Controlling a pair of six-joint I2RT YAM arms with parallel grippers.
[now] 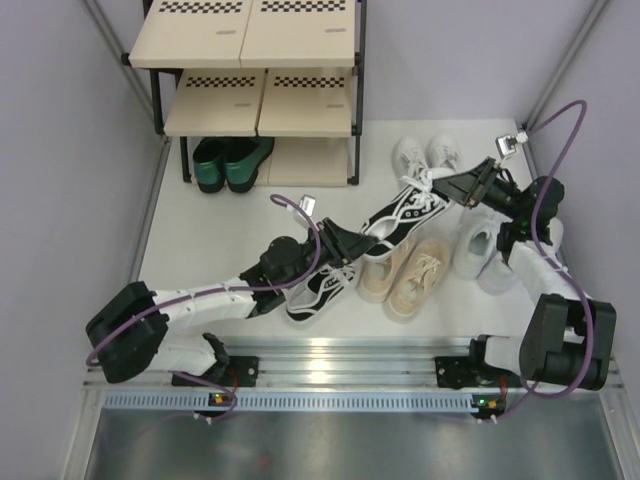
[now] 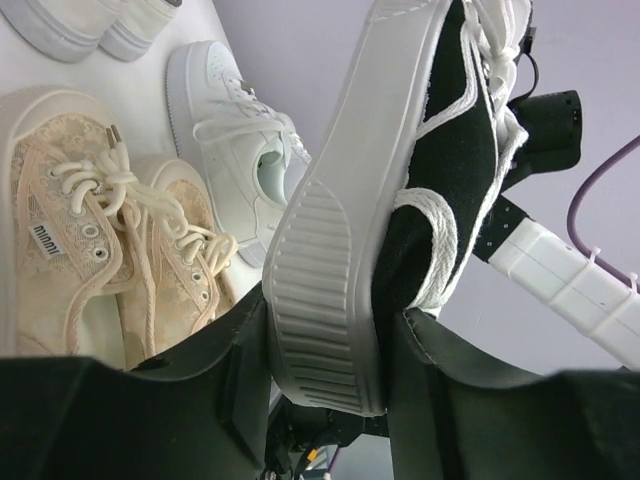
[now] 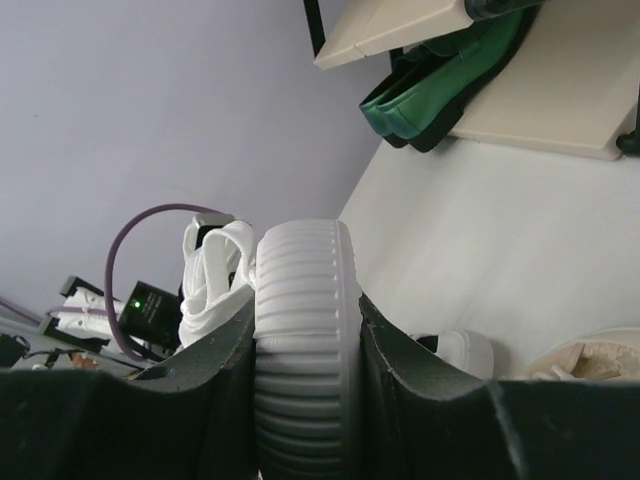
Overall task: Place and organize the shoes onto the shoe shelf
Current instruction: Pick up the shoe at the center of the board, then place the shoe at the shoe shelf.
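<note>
Gripping the black-and-white sneaker [image 2: 440,170] at its heel, my left tool [image 2: 325,340] squeezes the ribbed sole; my right tool [image 3: 305,340] pinches the toe, over the tabletop [image 1: 200,230]. I'd judge it light, stiff-soled, soft on top: sole edges seem safest. Beyond stands the shoe shelf [image 1: 250,45].

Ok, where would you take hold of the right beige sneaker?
Probably its outer side wall near the collar, coming from above and pinching through the shoe's mouth. The beige sneaker stands sole down with its opening facing up, and its twin lies close against its other side, so there is little room to straddle the whole width.
</note>
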